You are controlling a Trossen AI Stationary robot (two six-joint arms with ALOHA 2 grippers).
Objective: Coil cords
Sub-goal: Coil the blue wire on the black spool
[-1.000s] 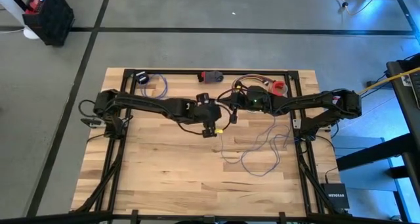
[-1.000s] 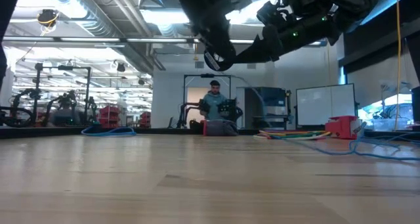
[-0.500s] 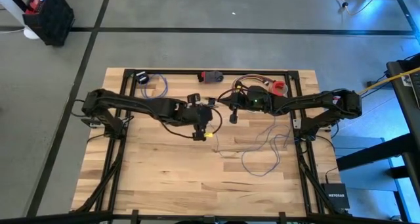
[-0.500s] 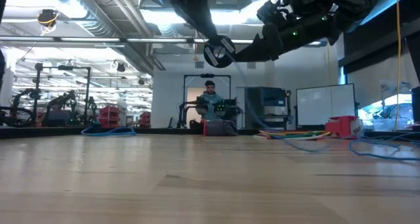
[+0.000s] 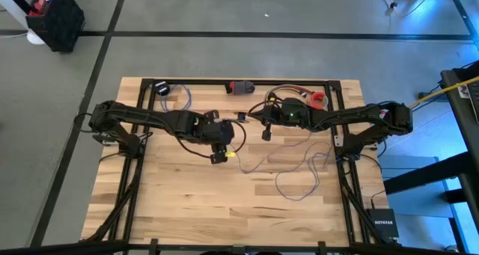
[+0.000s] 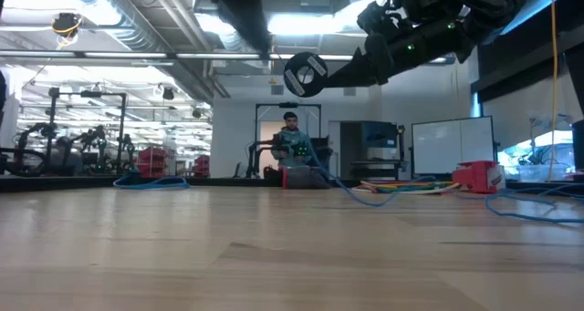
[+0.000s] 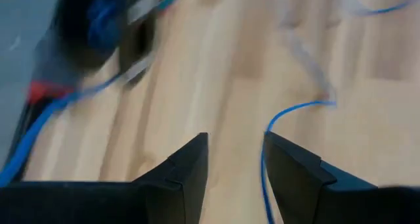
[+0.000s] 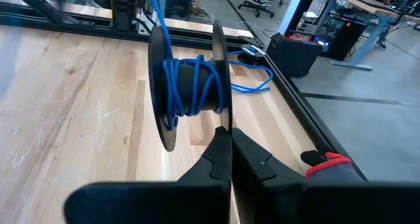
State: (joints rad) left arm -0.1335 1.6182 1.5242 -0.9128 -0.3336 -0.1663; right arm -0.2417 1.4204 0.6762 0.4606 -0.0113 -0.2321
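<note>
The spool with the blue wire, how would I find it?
Look at the wooden table, then up at the right gripper hanging above its middle. Its shut fingers pinch a black spool by one rim. It is the only thing off the table, two flat round discs with blue wire wound between them.

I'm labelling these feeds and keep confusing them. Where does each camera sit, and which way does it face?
High: overhead, straight down on the table; both arms show.
Low: table height, level into the room; arms overhead, spool aloft.
Left wrist: on the left arm, facing the wood; left gripper open, empty.
Right wrist: on the right arm; right gripper shut on the spool's flange.
Shared: low and right wrist both show the spool.
</note>
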